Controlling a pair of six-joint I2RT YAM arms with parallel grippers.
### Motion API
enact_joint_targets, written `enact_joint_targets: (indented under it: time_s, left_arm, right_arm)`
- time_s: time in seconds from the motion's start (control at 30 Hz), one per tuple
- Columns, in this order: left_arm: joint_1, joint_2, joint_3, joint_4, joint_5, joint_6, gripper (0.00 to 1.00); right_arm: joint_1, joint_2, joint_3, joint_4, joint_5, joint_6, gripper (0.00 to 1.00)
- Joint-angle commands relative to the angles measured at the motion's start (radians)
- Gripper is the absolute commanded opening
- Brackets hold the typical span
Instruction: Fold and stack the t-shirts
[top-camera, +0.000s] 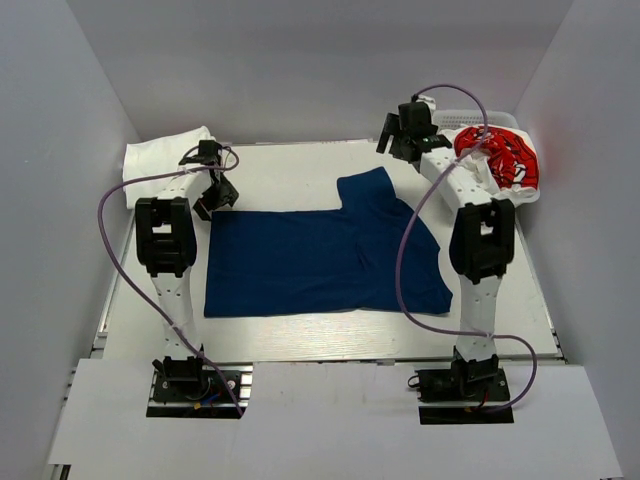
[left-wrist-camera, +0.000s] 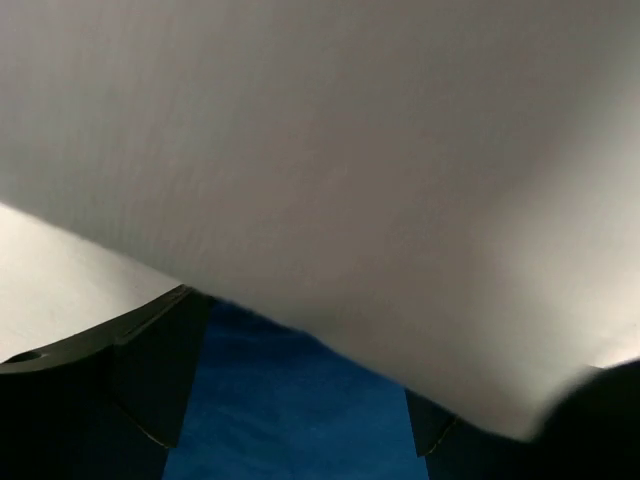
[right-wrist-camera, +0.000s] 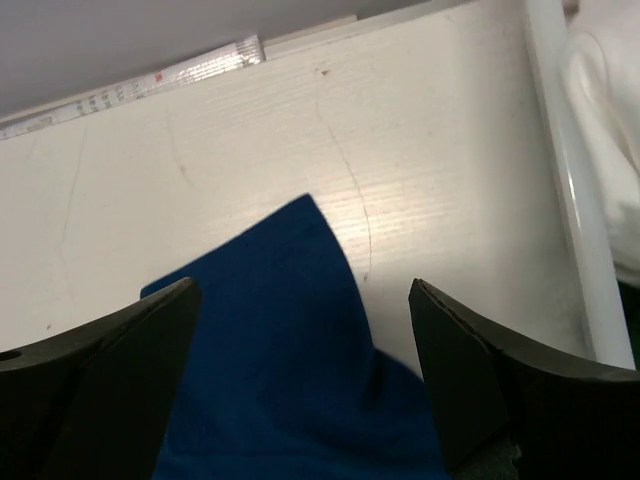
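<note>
Navy t-shirt (top-camera: 320, 265) spread left-right, centre frame
Left gripper (top-camera: 212, 203) at its upper-left corner, right gripper (top-camera: 400, 145) above sleeve (top-camera: 370, 190); both agape, empty

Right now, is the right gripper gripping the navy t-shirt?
No, the right gripper stands wide open above the navy t-shirt, whose sleeve lies loose on the table.

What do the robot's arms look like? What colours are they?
Both arms are white with chunky black joints and black bases. The left arm and right arm each trail a long looping purple cable. Each ends in a black hand with two fingers: the left hand and the right hand.
</note>
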Motion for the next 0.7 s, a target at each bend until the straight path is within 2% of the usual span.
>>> enact_joint_targets:
  time_s: [0.0, 0.23, 0.3, 0.43, 0.47, 0.53, 0.63, 0.67]
  left_arm:
    - [0.007, -0.057, -0.029, 0.005, -0.019, 0.009, 0.82]
    - [0.007, -0.103, -0.145, 0.034, -0.019, -0.011, 0.80]
    - [0.007, -0.103, -0.171, 0.045, -0.019, -0.011, 0.76]
    - [0.007, -0.060, -0.147, 0.023, -0.010, -0.023, 0.53]
    - [0.007, -0.060, -0.147, 0.023, 0.002, -0.023, 0.43]
    - [0.007, -0.060, -0.147, 0.034, 0.011, -0.023, 0.31]
    - [0.007, -0.060, -0.129, 0.034, 0.012, -0.023, 0.20]
    - [0.007, -0.060, -0.128, 0.034, 0.012, -0.023, 0.14]
  right_arm:
    - [-0.006, 0.085, 0.160, -0.071, 0.037, -0.071, 0.90]
    - [-0.011, 0.123, 0.141, -0.021, 0.035, -0.070, 0.90]
    - [-0.009, 0.125, 0.130, -0.014, 0.026, -0.069, 0.90]
    - [-0.009, 0.137, 0.127, 0.016, 0.011, -0.076, 0.90]
    - [-0.008, 0.146, 0.129, 0.019, 0.005, -0.076, 0.90]
    - [-0.009, 0.169, 0.156, 0.019, -0.020, -0.086, 0.90]
    - [-0.009, 0.215, 0.181, 0.027, -0.049, -0.102, 0.90]
    - [-0.006, 0.223, 0.182, 0.044, -0.057, -0.108, 0.90]
